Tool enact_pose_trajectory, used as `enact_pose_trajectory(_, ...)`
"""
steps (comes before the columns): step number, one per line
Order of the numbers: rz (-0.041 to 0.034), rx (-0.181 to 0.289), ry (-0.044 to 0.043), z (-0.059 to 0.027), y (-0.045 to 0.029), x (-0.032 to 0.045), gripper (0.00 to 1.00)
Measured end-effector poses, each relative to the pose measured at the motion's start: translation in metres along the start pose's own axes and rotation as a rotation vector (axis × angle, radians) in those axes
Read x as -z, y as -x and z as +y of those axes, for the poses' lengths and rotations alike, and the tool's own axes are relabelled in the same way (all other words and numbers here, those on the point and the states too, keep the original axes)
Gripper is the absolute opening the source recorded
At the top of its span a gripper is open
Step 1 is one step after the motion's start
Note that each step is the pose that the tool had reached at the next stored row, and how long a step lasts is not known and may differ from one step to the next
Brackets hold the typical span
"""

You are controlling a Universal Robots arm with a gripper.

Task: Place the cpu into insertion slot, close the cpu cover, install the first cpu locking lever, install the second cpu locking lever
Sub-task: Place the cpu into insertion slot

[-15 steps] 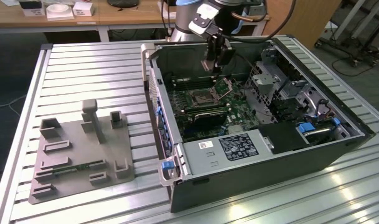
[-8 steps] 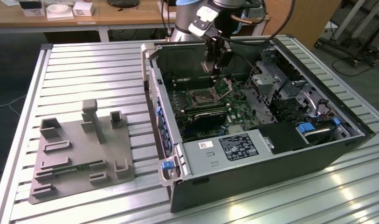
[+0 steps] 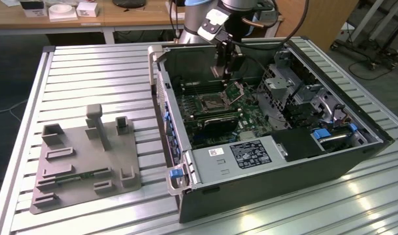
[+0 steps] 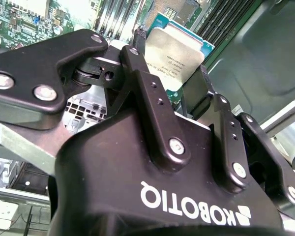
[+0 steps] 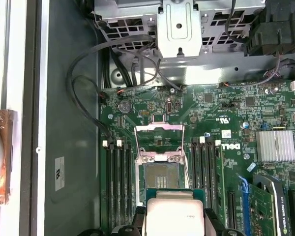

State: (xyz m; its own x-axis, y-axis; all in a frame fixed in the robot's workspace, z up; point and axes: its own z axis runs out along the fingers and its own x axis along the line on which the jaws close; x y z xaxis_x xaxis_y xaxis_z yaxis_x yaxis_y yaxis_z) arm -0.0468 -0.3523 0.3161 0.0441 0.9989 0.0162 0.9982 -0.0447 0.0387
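Second wrist view: square silvery cpu [image 4: 176,53]

An open black computer case [image 3: 284,183] lies on a slatted metal desk [image 3: 87,68]. At the exterior view's left, a grey moulded fixture [image 3: 81,156] rests beside it. Inside the case sits a labelled power supply [image 3: 245,154]. In the first wrist view, black cables [image 5: 81,93] curve along the case wall.

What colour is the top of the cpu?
Silvery grey, with a teal-green rim; the cpu shows best in the second wrist view.
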Motion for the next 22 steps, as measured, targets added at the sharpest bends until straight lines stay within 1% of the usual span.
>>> enact_pose_trajectory(13,0.0013,0.000,-0.0002,-0.0001,0.0001,-0.0017,0.54)
enact_pose_trajectory(22,0.0014,0.000,-0.0002,-0.0002,0.0001,-0.0053,0.54)
